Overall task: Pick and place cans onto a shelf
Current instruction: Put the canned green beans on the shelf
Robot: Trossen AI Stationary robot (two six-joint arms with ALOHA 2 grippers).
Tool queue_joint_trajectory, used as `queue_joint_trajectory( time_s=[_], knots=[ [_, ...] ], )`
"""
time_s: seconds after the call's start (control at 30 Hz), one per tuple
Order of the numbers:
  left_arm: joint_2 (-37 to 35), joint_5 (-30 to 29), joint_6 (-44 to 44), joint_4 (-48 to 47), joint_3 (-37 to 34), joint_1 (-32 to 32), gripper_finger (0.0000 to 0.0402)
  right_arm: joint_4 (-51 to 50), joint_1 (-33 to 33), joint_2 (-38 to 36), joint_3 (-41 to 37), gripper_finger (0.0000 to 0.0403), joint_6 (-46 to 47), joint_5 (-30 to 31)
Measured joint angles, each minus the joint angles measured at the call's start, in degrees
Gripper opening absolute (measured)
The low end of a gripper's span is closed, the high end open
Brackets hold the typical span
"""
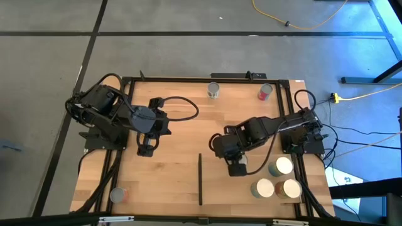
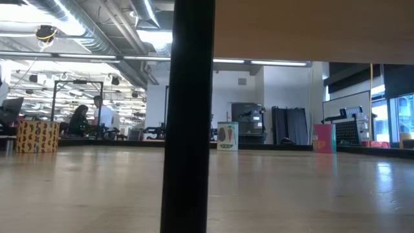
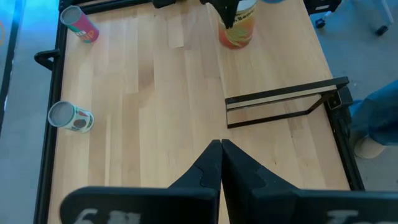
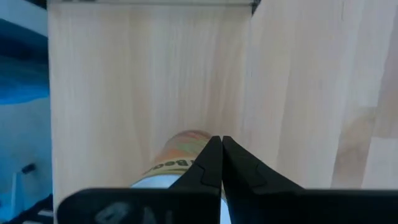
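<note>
Left gripper (image 3: 221, 163) with fingertips pressed together over the pale wood desk (image 3: 155, 124), red can (image 3: 79, 23) and green-labelled can (image 3: 70, 117) near one desk edge, orange can (image 3: 237, 28) farther off, shelf (image 3: 283, 102) standing edge-on.

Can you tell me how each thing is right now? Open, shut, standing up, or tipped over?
Left gripper: shut, empty.
Right gripper: shut, right beside the orange can.
Silver-topped can: upright at the far edge.
Red can: upright at the far edge.
Three clustered cans: upright, close together.
Lone corner can: upright.
Shelf: standing edge-on, nothing on it.
</note>
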Motion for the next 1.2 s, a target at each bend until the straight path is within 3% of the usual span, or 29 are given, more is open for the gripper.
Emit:
queue_joint_trajectory(
  time_s=[0.3, 0.63, 0.77, 0.87, 1.2],
  knots=[
    [0.0, 0.0, -0.02, 0.0, 0.0, 0.04, 0.0, -5.61, 1.45, -0.02, 0.0, 0.0006, 2.67, -0.13],
    [0.0, 0.0, 0.0, 0.0, 0.0, 0.04, 0.0, -5.18, 2.57, -0.24, 0.0, 0.0006, 2.73, -0.44],
    [0.0, 0.1, -0.02, 0.0, 0.0, 0.04, 0.0, 0.54, 2.77, -0.42, 0.02, 0.0006, 0.29, -0.12],
    [0.0, 0.51, -0.04, 0.0, 0.0, 0.04, 0.0, 3.5, 3.12, -0.5, 0.09, 0.0006, -0.72, -3.57],
    [0.02, 1.92, -0.03, 0.0, -0.02, 0.04, 0.0, -1.47, 5.79, -0.5, -0.74, 0.0006, 2.27, -4.5]
  ],
)
